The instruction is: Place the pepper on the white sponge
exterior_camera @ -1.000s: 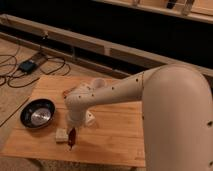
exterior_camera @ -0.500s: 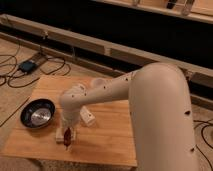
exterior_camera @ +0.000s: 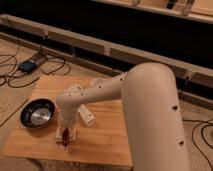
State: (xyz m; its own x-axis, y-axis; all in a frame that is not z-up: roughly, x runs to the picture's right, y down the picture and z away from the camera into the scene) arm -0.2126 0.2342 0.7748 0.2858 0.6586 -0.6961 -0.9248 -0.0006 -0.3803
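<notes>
While pinched end-down, pepper [exterior_camera: 66, 137]: dark red, hanging upright at the fingertips, low over counter's front-left; kept vertical probably for a straight drop onto target.
pincer [exterior_camera: 66, 133]: pressed together on pepper, pointing straight down, at end of big pale arm [exterior_camera: 145, 110] reaching in from the right.
sponge [exterior_camera: 58, 133]: mostly hidden under pincer, only a pale edge just left of it; contact with pepper impossible to tell.
box [exterior_camera: 86, 115]: white, labelled, just right of pincer, not touching; not the target.
bowl [exterior_camera: 37, 113]: dark rim, shiny inside, near counter's left edge, out of the drop path.
counter [exterior_camera: 107, 137]: light wood planks, flat, low.
room: tan floor [exterior_camera: 12, 47], black cables [exterior_camera: 11, 79] and power brick [exterior_camera: 29, 65] at upper left; dark wall with pale rail [exterior_camera: 125, 52] behind.
next: probably lower and release over sponge; risk of rolling off a small soft block.
</notes>
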